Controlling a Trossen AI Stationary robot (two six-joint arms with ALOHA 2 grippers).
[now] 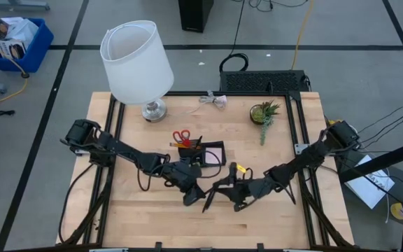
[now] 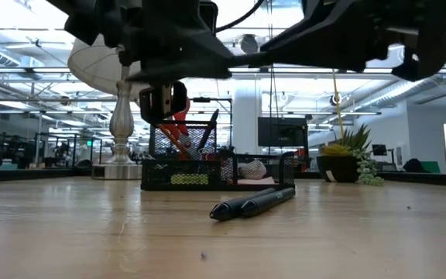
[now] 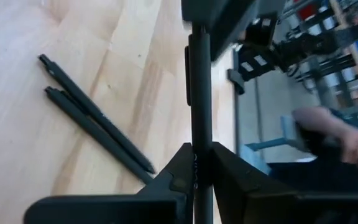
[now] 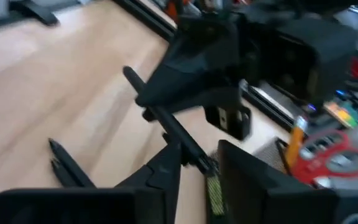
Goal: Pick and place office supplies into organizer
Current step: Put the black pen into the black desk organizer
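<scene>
Left wrist view: left gripper (image 3: 202,177) clamped on a black pen (image 3: 200,106); right gripper's (image 4: 194,163) fingers seemingly parted.

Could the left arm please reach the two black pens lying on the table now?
Probably not yet: the left gripper is shut on another black pen, with the right gripper at its far end. The two loose pens lie uncovered on the table nearby.

- You've got two dark, near-black jointed arms, matte housings, chunky rounded joints.
- Left hand (image 3: 194,177): black angular fingers (image 3: 173,180), flat-faced.
- Right hand (image 1: 219,190): same black build; yellow patch on the wrist.
- Black cables loop along both arms.
</scene>
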